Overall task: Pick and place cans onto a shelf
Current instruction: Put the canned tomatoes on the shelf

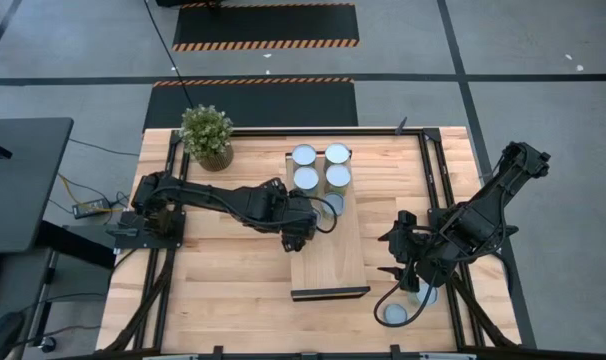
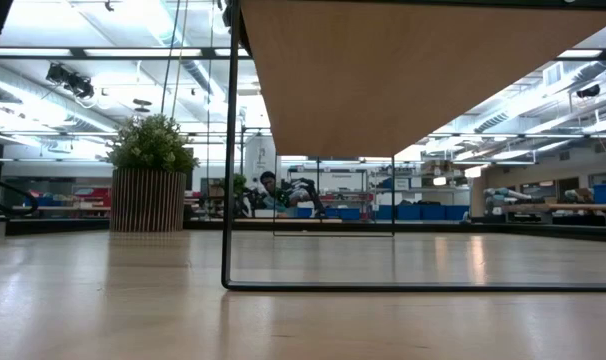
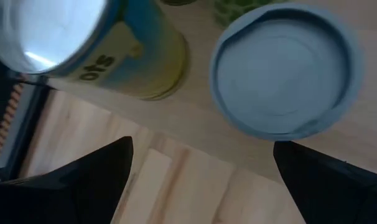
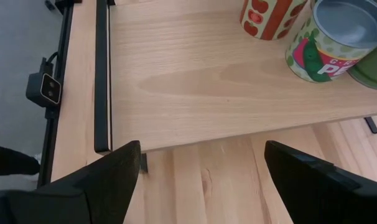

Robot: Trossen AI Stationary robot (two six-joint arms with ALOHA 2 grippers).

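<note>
The shelf [image 1: 328, 255] is a long light-wood board on a dark frame at the table's middle. Several cans stand on its far end: a block of four [image 1: 321, 166] and two more [image 1: 332, 205] nearer the middle. My left gripper [image 1: 316, 218] hovers open at one of those nearer cans. In the left wrist view the can's blue-grey top [image 3: 282, 68] lies just ahead of my open fingers [image 3: 201, 180], apart from them, beside a yellow-labelled can [image 3: 83, 43]. My right gripper [image 1: 391, 256] is open and empty, right of the shelf and facing it [image 4: 198, 180]. Two cans [image 1: 393, 313] [image 1: 425, 293] stand on the table at the near right.
A potted green plant [image 1: 206, 136] stands at the table's far left, also in the low view [image 2: 151, 170]. The shelf's dark frame leg [image 2: 229, 150] and underside [image 2: 383, 70] show in the low view. Black rails [image 1: 435, 170] run along the table's sides. The shelf's near half [image 4: 207, 81] is bare.
</note>
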